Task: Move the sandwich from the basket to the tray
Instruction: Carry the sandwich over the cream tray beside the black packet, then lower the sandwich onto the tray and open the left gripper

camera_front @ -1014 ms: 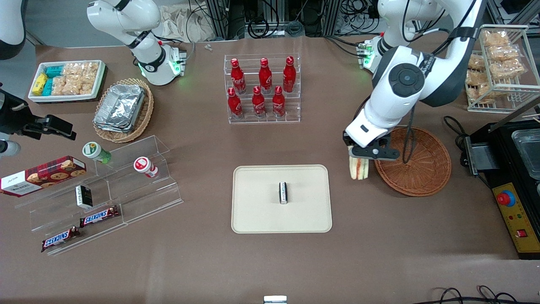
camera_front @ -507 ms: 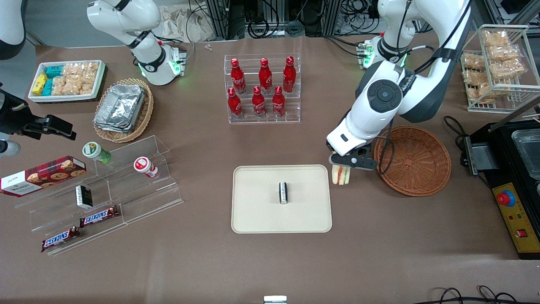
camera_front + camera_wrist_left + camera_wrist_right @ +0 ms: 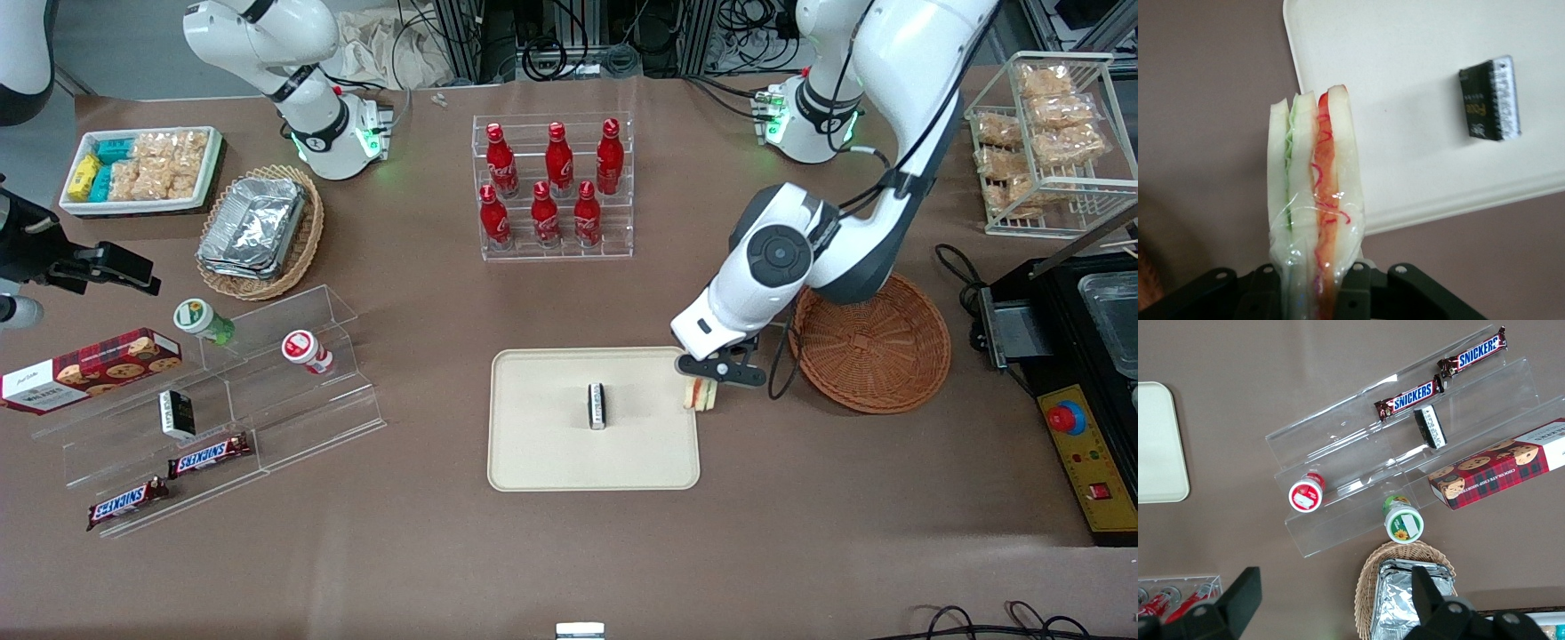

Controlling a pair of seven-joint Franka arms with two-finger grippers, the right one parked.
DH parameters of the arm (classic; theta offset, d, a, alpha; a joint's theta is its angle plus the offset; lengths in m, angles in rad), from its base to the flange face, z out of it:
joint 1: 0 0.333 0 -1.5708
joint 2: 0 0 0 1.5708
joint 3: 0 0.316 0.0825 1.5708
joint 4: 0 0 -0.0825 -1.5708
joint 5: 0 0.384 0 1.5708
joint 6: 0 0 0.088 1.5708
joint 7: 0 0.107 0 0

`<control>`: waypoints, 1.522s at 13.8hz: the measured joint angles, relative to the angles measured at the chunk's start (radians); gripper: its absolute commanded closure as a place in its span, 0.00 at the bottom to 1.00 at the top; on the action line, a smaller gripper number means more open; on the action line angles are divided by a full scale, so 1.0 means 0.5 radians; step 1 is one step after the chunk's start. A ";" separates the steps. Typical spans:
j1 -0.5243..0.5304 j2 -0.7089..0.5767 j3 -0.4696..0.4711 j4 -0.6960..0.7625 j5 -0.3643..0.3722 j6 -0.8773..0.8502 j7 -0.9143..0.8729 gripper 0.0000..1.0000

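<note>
My left gripper (image 3: 709,378) is shut on the sandwich (image 3: 701,395), a wrapped wedge of white bread with red and green filling (image 3: 1317,193). It hangs above the edge of the cream tray (image 3: 551,444) that is nearest the basket. The tray (image 3: 1405,100) lies just under the sandwich's tip. The reddish-brown wicker basket (image 3: 876,342) sits beside the tray, toward the working arm's end of the table, with nothing in it.
A small black packet (image 3: 597,406) lies in the middle of the tray, also seen from the wrist (image 3: 1489,99). A clear rack of red bottles (image 3: 553,187) stands farther from the front camera. A black machine (image 3: 1080,382) sits beside the basket.
The gripper has carried the sandwich away from the basket toward the tray and lower; it now hangs over the tray's edge.
</note>
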 measured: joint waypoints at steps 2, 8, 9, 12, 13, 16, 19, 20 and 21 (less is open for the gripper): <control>-0.039 0.172 -0.008 0.088 0.167 0.058 -0.153 1.00; -0.079 0.488 -0.037 0.342 0.422 0.062 -0.393 1.00; -0.079 0.497 -0.037 0.358 0.422 0.064 -0.393 1.00; -0.079 0.509 -0.037 0.368 0.422 0.103 -0.394 0.96; -0.079 0.518 -0.037 0.368 0.422 0.111 -0.394 0.69; -0.078 0.558 -0.037 0.369 0.426 0.181 -0.394 0.00; -0.077 0.562 -0.037 0.372 0.434 0.203 -0.394 0.00; -0.077 0.563 -0.037 0.372 0.453 0.220 -0.394 0.00; -0.077 0.564 -0.037 0.372 0.467 0.239 -0.395 0.00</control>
